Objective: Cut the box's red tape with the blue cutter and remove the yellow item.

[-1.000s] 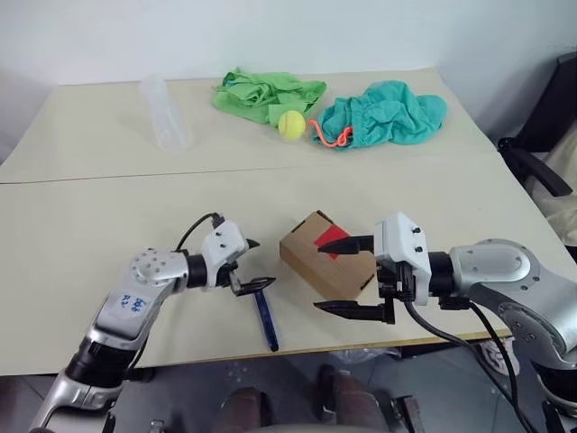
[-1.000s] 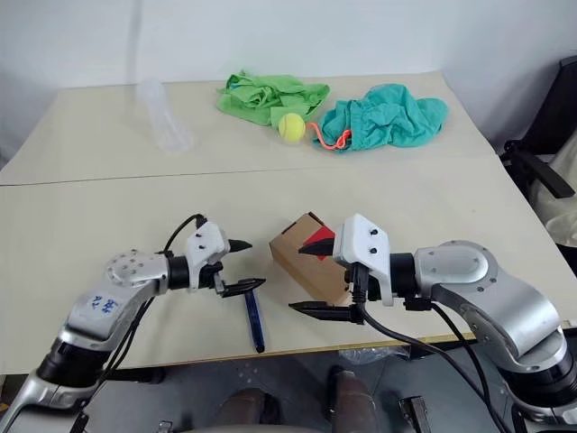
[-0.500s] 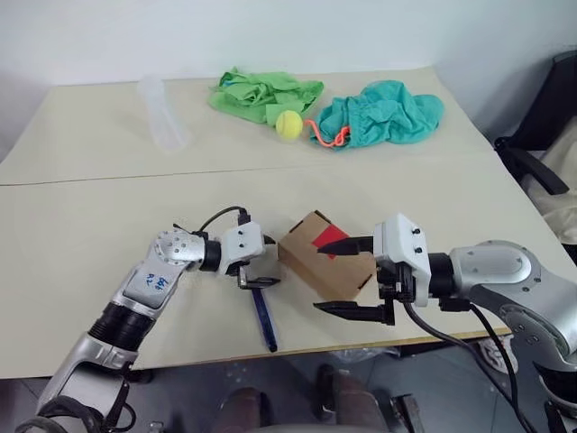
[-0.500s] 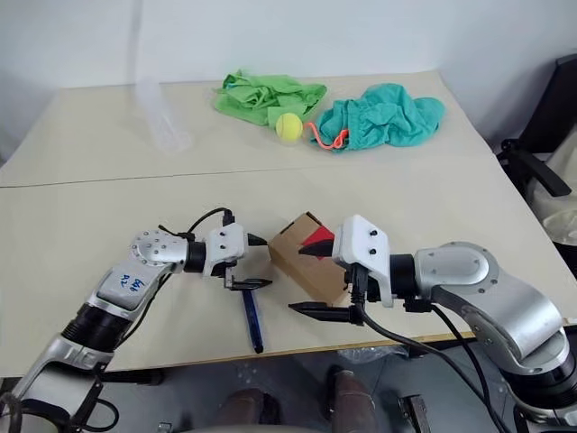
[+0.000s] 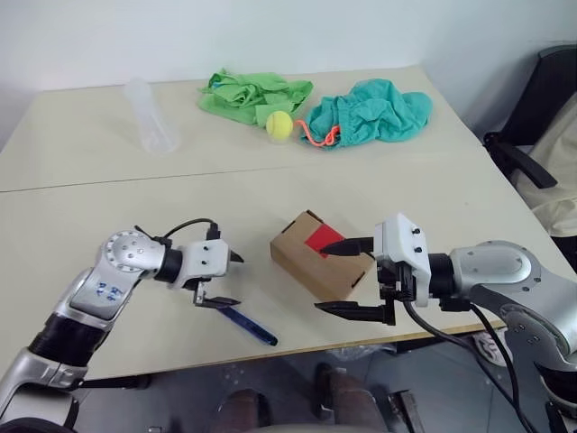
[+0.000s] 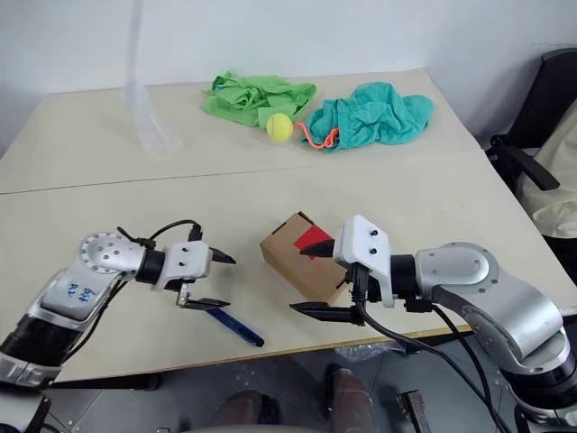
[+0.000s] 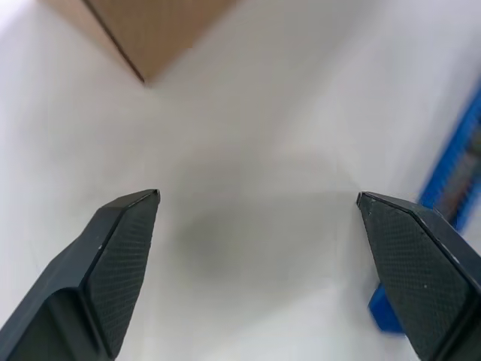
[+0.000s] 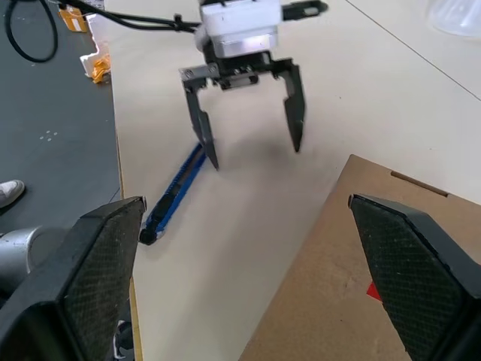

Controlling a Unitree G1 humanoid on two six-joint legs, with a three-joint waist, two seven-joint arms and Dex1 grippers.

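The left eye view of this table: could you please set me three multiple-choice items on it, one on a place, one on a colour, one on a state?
1. Where does the blue cutter lie?
A. on the box
B. flat on the table near the front edge
C. among the cloths

2. What colour is the tape on the box?
A. red
B. green
C. white

3. How is the left gripper?
A. shut on the cutter
B. shut, empty
C. open, empty

Answers: 1 B, the cutter lies on the table by the left gripper. 2 A, a red patch sits on the carton's top. 3 C, its fingers stand apart with only table between them.
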